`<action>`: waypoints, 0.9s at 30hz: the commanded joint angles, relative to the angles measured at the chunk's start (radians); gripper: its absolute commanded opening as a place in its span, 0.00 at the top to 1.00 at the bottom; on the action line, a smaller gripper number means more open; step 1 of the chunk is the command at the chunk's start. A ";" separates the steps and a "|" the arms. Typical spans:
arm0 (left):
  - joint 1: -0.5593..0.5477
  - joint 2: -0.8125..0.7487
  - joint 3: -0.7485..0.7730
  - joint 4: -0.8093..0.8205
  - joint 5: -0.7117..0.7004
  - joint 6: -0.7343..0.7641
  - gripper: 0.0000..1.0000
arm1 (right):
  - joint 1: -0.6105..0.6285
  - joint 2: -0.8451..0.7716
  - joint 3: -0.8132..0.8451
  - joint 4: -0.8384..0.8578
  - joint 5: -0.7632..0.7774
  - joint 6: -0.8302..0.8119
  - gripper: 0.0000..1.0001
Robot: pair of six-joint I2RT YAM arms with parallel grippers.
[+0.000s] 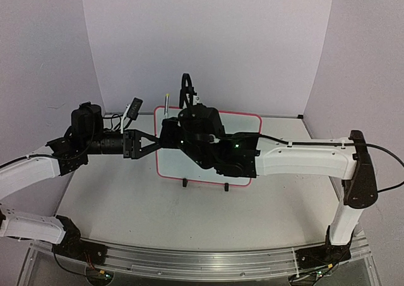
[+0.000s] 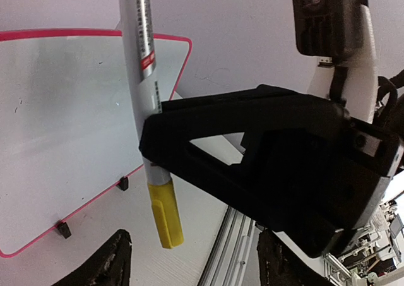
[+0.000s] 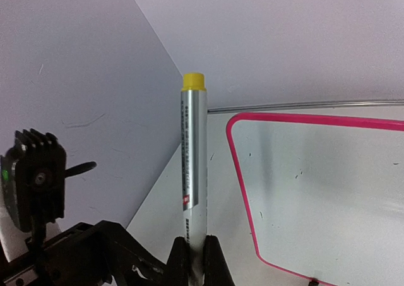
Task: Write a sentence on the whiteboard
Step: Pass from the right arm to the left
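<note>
The whiteboard (image 1: 189, 166) with its red-pink frame lies in the middle of the table, partly under my right arm. Its white face (image 3: 322, 185) has only small specks; no sentence shows on it. My right gripper (image 3: 196, 264) is shut on a silver marker (image 3: 192, 153), which it holds upright above the board's left edge. The marker's yellow cap (image 2: 164, 216) hangs below the right fingers (image 2: 252, 153). My left gripper (image 2: 192, 267) is open just under the cap. Its two fingertips (image 2: 108, 264) stand wide to either side without touching it.
Two black clip feet (image 1: 184, 183) sit on the board's near edge. A small black-and-white device (image 1: 133, 107) is mounted on the left arm. Pale walls enclose the back and both sides. An aluminium rail (image 1: 208, 261) runs along the near table edge.
</note>
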 commanded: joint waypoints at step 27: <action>-0.060 0.090 0.158 -0.088 -0.111 0.100 1.00 | -0.003 -0.206 -0.159 0.041 0.014 -0.068 0.61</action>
